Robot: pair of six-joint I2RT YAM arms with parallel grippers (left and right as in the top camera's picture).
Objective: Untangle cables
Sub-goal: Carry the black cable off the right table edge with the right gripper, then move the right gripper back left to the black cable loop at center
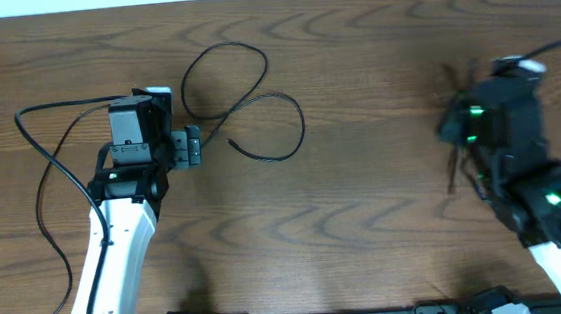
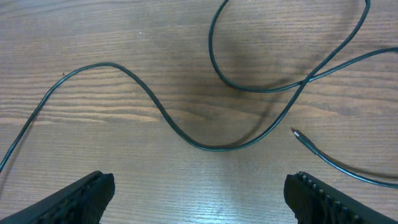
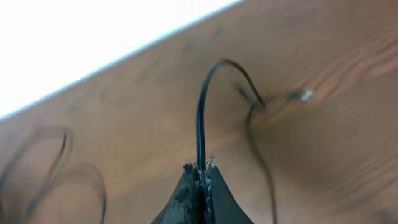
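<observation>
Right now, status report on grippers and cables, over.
Left gripper open beside black cable loop. Right gripper shut on black cord. Loop crosses itself.

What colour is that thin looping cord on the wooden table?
The thin looping cord is black, clearest in the left wrist view.

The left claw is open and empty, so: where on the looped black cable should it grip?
Probably the low bend of the black cable, from straight above: it lies flat as a single strand ahead of the open left claw, clear of the crossing and plug end.
</observation>
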